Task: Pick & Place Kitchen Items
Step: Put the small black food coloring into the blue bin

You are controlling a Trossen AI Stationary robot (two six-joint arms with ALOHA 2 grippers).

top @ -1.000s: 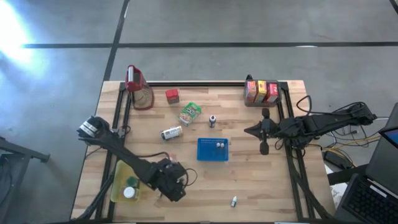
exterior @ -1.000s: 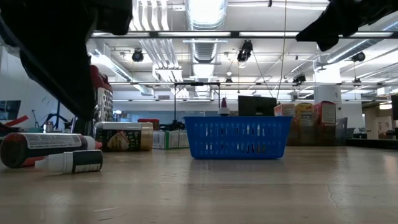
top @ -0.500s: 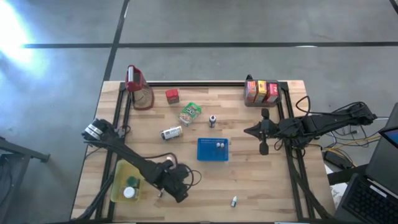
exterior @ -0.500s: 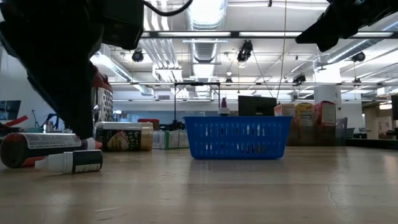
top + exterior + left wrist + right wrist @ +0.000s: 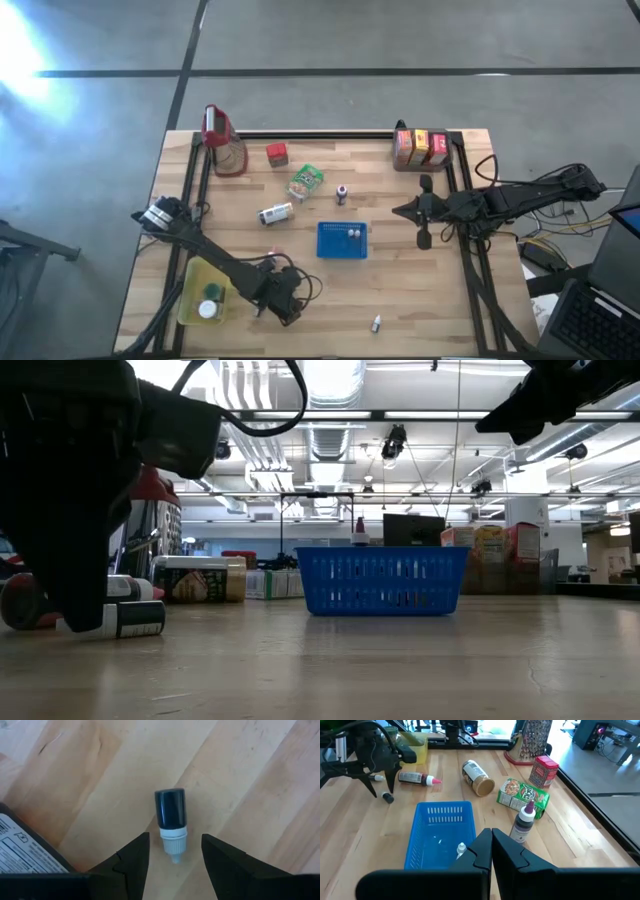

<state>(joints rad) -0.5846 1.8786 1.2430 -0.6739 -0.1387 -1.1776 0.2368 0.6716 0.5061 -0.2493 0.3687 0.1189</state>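
Left claw [image 5: 172, 851] straddles dropper bottle [image 5: 171, 822] on wooden table [image 5: 240, 780].

Bare bench [image 5: 430, 290] lies open right of the blue basket [image 5: 342, 241]. Around the small dark bottle [image 5: 171, 815] the wood is free; only a labelled tube [image 5: 25, 852] crowds one side.

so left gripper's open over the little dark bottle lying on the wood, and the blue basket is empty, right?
Not empty: the right wrist view shows a small white-capped bottle lying in the blue basket. The rest holds: the left gripper is open over the little dark bottle.
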